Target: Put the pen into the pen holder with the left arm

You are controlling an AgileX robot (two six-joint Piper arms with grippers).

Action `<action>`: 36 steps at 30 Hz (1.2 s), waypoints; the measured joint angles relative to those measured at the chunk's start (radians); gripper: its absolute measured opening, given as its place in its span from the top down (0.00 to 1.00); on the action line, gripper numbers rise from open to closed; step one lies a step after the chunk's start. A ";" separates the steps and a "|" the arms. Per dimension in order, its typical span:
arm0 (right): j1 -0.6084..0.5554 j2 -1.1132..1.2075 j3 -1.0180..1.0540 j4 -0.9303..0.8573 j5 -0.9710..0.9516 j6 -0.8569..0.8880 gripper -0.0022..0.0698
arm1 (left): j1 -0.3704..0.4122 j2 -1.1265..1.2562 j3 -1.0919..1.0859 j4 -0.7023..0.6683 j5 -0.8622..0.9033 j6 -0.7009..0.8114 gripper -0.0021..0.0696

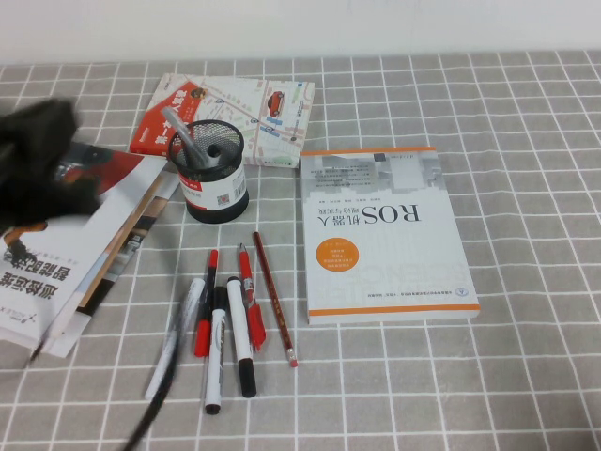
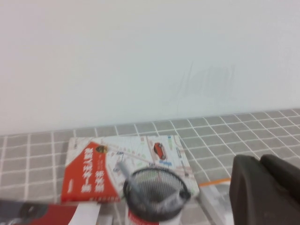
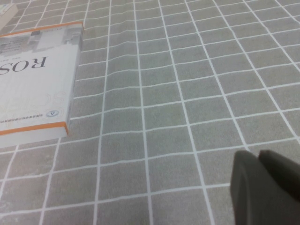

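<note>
Your robot's left arm (image 1: pixel 38 160) looks like a big black blurry shape at the left edge of the high view. A thin black cable (image 1: pixel 164 376) hangs loose and curves down near it. In the left wrist view you see the left gripper (image 2: pixel 265 190): 2 dark, chunky, smooth fingers with round tops. The right gripper (image 3: pixel 265 185) looks just the same, dark and smooth.

Soft, even light is falling everywhere, with barely any shadows showing. The left arm (image 1: pixel 38 160) is smearing into motion blur; the left wrist view is looking soft.
</note>
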State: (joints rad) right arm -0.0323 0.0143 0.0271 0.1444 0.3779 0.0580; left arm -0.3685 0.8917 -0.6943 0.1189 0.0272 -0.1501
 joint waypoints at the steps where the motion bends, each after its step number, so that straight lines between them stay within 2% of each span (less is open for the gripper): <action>1: 0.000 0.000 0.000 0.000 0.000 0.000 0.99 | 0.000 -0.059 0.026 0.000 0.028 0.000 0.97; 8: 0.000 0.000 0.000 0.000 0.000 0.000 0.99 | 0.000 -0.411 0.198 -0.003 0.122 -0.062 0.97; 13: 0.000 0.000 0.000 0.000 0.000 0.000 0.99 | 0.000 -0.551 0.292 -0.004 0.183 -0.085 0.97; 22: 0.000 0.000 0.000 0.000 0.000 0.000 0.99 | 0.000 -0.611 0.313 0.015 0.346 -0.094 0.97; 28: 0.000 0.000 0.000 0.000 0.000 0.000 0.99 | 0.000 -0.620 0.317 0.038 0.379 -0.097 0.97; 32: 0.000 0.000 0.000 0.000 0.000 0.000 0.99 | 0.000 -0.663 0.329 0.030 0.381 -0.047 0.97; 36: 0.000 0.000 0.000 0.000 0.000 0.000 0.99 | 0.044 -0.755 0.395 -0.084 0.342 0.107 0.97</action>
State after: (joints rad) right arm -0.0323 0.0143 0.0271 0.1444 0.3779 0.0580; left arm -0.3242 0.1365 -0.2995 0.0352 0.3690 -0.0427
